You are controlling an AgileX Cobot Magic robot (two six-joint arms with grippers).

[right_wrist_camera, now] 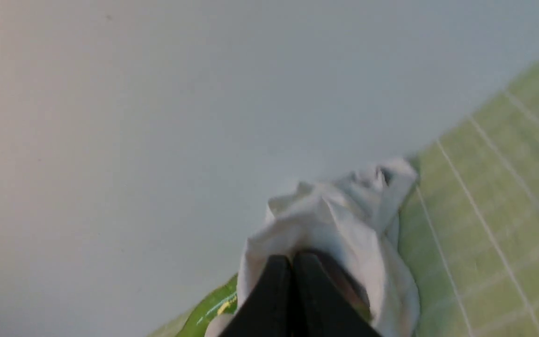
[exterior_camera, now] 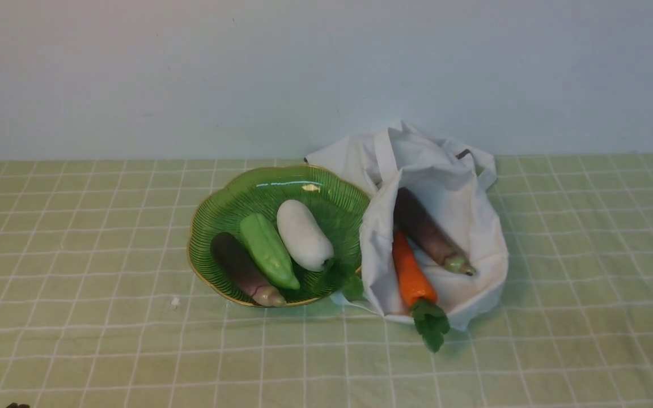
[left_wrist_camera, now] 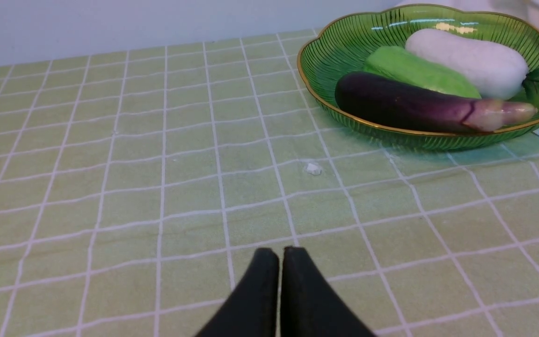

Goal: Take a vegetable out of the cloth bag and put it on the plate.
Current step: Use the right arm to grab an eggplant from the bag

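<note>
The vegetable (exterior_camera: 427, 231), dark purple with a yellowish-green tip, lies in the open mouth of the white cloth bag (exterior_camera: 462, 192), beside an orange carrot (exterior_camera: 411, 275). The green plate (exterior_camera: 204, 218) with a gold rim stands just left of the bag, touching it. My left gripper (left_wrist_camera: 279, 253) is shut and empty, low over the tablecloth, well short of the plate (left_wrist_camera: 316, 89). My right gripper (right_wrist_camera: 292, 260) is shut and empty and points at the bag (right_wrist_camera: 344, 220) from a distance; that view is blurred. A dark sliver of the vegetable (right_wrist_camera: 346, 283) shows past its fingers. Neither gripper shows in the front view.
The plate holds a white vegetable (exterior_camera: 302, 234), a light green one (exterior_camera: 268, 250) and a purple one with a beige-pink tip (exterior_camera: 244, 271). A small white crumb (exterior_camera: 174, 302) lies on the green checked tablecloth. A pale wall runs behind the table.
</note>
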